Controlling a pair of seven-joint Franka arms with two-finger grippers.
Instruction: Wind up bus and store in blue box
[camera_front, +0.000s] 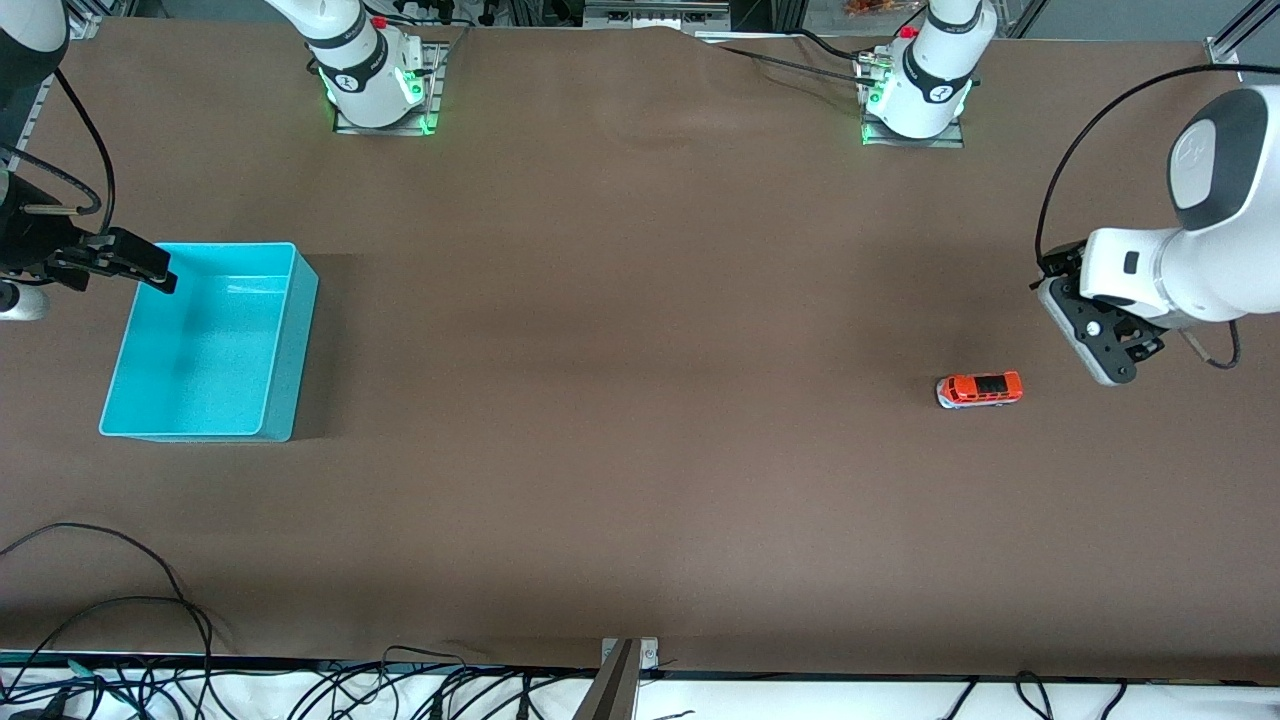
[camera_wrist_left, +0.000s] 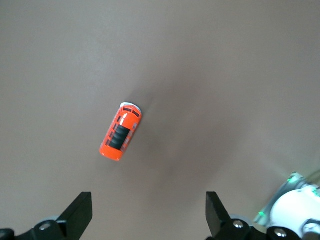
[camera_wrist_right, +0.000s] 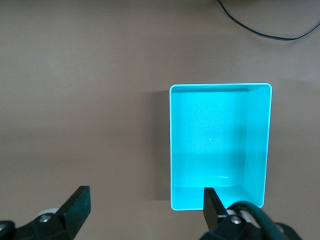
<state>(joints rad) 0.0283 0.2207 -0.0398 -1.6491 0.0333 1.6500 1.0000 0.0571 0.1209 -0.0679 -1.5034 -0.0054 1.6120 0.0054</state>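
Left gripper (camera_wrist_left: 149, 215): black two-finger claw on a white arm, fingers spread wide and grasping nothing; it hangs in the air over bare table at the left arm's end
Left fingertips (camera_wrist_left: 80, 212): flat, dark, wedge-shaped pads, well apart from each other
Bus (camera_front: 979, 389): small orange-red toy bus, glossy moulded body with rounded corners, black ribbed roof panels, dark side windows and a silver-grey base; it stands upright on its wheels on the table, near the left gripper but not beneath it, lying toward the table's middle from that claw; in the left wrist view it sits ahead of the open fingers, angled to them
Right gripper (camera_wrist_right: 145, 212): black claw of the same build, released and holding nothing, poised over the blue box's wall at the right arm's end, with a thick black cable running beside one finger
Blue box (camera_front: 285, 345): turquoise rectangular plastic bin, lidless, with smooth plain walls, a thin pale rim, rounded corners and a faintly speckled floor; nothing lies in it, and it is well apart from the bus
Table (camera_front: 640, 400): flat matte brown sheet, slightly mottled, with soft shadows beside the box and the bus
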